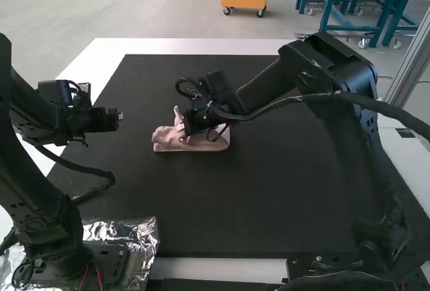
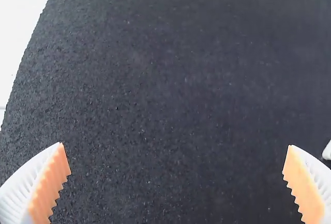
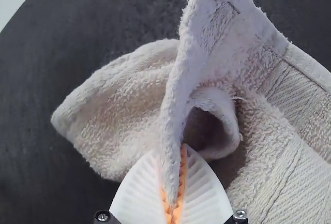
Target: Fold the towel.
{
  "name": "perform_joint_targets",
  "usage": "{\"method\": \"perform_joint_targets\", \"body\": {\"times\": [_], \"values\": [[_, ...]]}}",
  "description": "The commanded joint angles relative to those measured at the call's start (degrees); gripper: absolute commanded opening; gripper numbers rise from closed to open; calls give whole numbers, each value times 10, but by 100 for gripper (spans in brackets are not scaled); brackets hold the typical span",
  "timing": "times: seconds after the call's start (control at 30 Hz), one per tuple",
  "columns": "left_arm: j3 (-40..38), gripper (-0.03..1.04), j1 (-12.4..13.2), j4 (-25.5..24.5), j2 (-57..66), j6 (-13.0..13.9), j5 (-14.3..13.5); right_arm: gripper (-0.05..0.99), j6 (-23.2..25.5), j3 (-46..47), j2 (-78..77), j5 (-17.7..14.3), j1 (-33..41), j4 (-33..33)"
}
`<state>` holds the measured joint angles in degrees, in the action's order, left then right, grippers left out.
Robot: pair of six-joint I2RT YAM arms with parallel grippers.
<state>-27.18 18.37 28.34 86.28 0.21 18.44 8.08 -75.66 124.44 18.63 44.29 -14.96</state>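
While the right pincer (image 1: 185,128) sits down at the towel (image 1: 201,143), the high view gives that pink cloth bunched low on the dark mat (image 1: 208,210), which covers much of the white counter (image 1: 188,46); one small peak of cloth stands up beside the pincer. Left pincer (image 1: 119,116) hangs over the mat's left part, apart from the towel. Crinkled foil (image 1: 144,237) lies by the left arm's base (image 1: 107,261). Left wrist view: two white ribbed fingers (image 2: 299,180) with orange pads, spread wide, dark mat beyond. Right wrist view: pincer together, clamped on a narrow raised fold of towel; a curled loop opens just beside the pinch, a rounded flap lies to one side, woven bands cross the cloth on the other.
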Motion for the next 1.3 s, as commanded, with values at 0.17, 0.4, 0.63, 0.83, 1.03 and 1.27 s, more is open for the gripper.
{"method": "perform_joint_targets", "body": {"times": [0.17, 0.4, 0.63, 0.83, 1.03, 1.27], "values": [[12, 97, 4, 5, -9, 10, 2, 49, 48, -63, 16, 35, 41, -1], [18, 97, 6, -6, -14, 13, 5, 90, 23, -102, -24, 47, 48, 58], [24, 97, 3, -4, -33, 12, 3, 90, 10, -92, -108, 58, 41, 55], [25, 97, 1, -3, -40, 9, 3, 19, -2, -6, -128, 81, -7, 7], [25, 97, -4, 1, -40, 6, 2, -2, 3, 82, -121, 69, -21, -133], [22, 97, -4, 3, -39, 1, -2, -2, 9, 93, -58, 65, -21, -184]]}}
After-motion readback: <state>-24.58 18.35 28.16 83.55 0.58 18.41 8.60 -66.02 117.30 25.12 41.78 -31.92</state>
